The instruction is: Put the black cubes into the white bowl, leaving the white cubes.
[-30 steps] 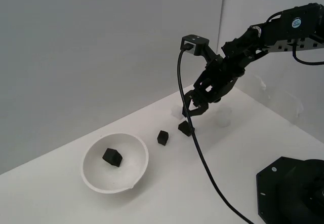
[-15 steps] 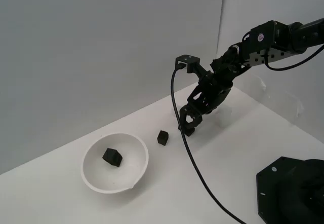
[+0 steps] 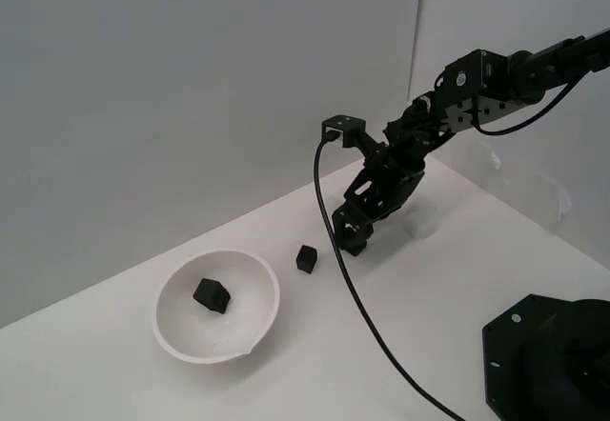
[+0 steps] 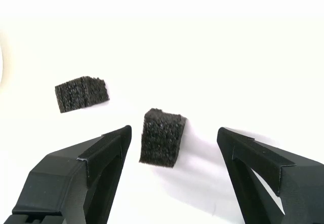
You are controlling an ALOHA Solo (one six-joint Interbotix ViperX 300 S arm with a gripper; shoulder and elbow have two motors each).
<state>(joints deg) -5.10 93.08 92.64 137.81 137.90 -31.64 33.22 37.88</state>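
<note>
The white bowl (image 3: 257,321) sits toward the exterior view's left with one black cube (image 3: 212,294) inside it. A second black cube (image 3: 306,258) rests on the white surface just beside the bowl's right. My gripper (image 3: 350,237) is down at the surface a little further right, hiding the third black cube in that view. The wrist view shows that cube (image 4: 162,137) lying between my spread fingers (image 4: 98,163), touched by neither, with the other loose black cube (image 4: 81,93) beyond it. The gripper (image 4: 173,133) is open. White cubes are too faint to pick out for certain.
The arm's black base (image 3: 548,359) stands at the front right of the exterior view. A black cable (image 3: 357,297) hangs from the wrist camera down across the surface. A grey wall backs the table.
Over the last second the gripper has dropped and shifted toward the exterior view's left, coming down around the black cube nearest the arm. The bowl and the other cubes have not moved.
</note>
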